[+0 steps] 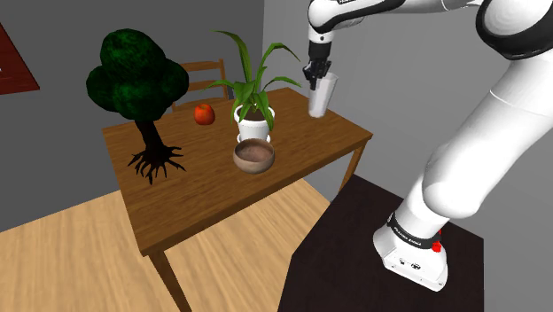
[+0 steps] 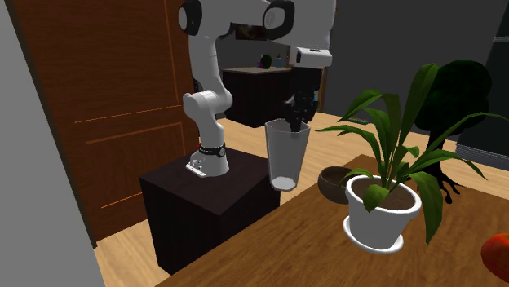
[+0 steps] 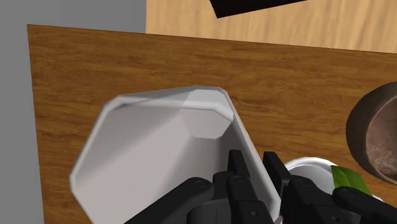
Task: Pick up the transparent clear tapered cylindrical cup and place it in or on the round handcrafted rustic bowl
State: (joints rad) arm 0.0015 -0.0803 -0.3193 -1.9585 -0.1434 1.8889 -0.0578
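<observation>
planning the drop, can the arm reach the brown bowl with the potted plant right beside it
Probably yes: the bowl sits uncovered beside the potted plant, and the gripper holds the cup above the table.

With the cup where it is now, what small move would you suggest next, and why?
Probably carry the cup across toward the bowl without lowering yet. The gripper clasps the cup's rim and the cup hangs above the table near its edge, while the bowl sits apart, beside the potted plant, whose leaves reach close.
</observation>
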